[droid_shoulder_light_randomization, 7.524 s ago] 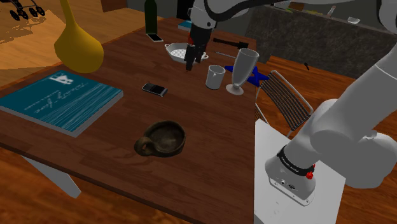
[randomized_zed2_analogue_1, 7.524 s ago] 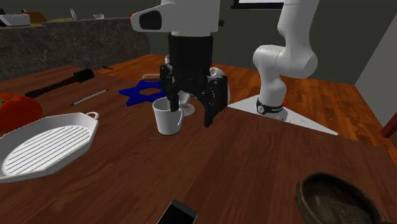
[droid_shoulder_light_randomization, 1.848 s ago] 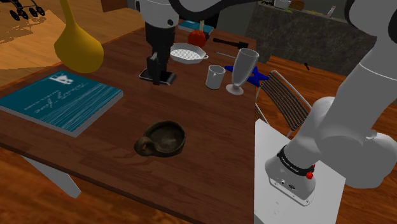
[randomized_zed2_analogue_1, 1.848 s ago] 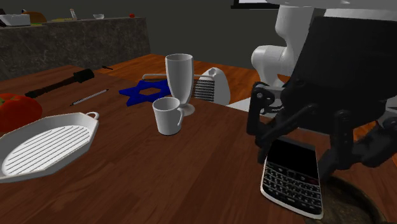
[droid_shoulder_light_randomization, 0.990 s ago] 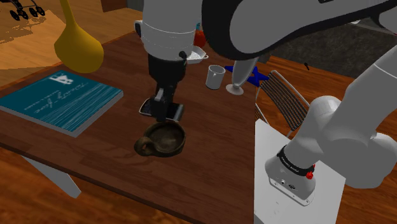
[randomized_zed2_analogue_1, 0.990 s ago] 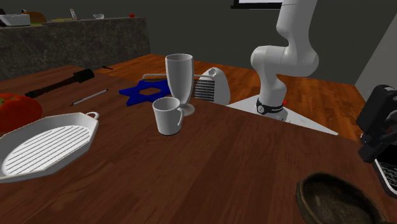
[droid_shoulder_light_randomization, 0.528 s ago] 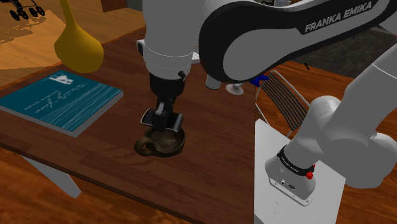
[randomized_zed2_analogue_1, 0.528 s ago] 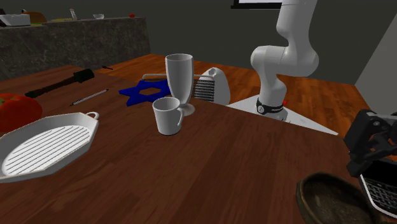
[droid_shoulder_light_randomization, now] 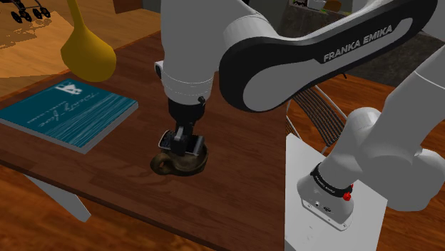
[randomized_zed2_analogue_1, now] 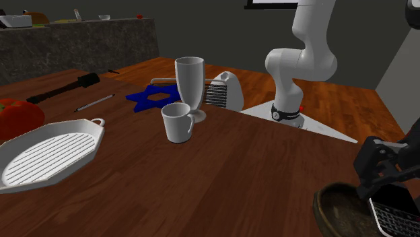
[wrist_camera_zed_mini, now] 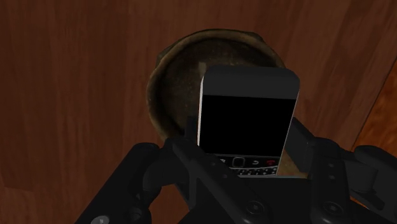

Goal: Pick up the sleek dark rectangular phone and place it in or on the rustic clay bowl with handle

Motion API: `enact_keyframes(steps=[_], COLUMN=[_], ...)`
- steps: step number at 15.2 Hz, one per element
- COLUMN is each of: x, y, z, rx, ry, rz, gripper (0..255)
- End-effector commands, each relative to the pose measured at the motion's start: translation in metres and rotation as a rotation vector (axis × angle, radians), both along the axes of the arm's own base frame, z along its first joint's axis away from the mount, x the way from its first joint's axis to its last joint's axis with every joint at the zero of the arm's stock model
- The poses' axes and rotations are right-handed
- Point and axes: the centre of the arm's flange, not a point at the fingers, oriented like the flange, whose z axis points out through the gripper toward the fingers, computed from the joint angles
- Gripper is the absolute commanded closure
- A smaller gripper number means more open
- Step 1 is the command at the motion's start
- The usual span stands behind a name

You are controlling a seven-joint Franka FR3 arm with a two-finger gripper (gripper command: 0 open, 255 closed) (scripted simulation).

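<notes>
Gripper (wrist_camera_zed_mini: 247, 167) clasps phone (wrist_camera_zed_mini: 248, 114) flat, screen up, above bowl (wrist_camera_zed_mini: 173, 75)

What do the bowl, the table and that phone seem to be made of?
Bowl: rough matte clay, judging by its mottled brown, uneven surface. Table: polished wood, showing reddish streaky grain. Phone: likely plastic with a glass screen, smooth and black; hard to confirm.
</notes>
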Motion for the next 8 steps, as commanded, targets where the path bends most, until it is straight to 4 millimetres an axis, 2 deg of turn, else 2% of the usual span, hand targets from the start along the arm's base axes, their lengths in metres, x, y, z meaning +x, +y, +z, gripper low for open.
enact_keyframes(steps=[1,5,6,8], x=[-0.0002,-0.0002,-0.0002,-0.0002], y=[0.0001,0.0001,0.0001,0.0001], z=[-0.0006,-0.0006,-0.0006,-0.0006], rx=[0.000,0.000,0.000,0.000], ry=[0.000,0.000,0.000,0.000], rz=[0.000,0.000,0.000,0.000], gripper=[255,255,0,0])
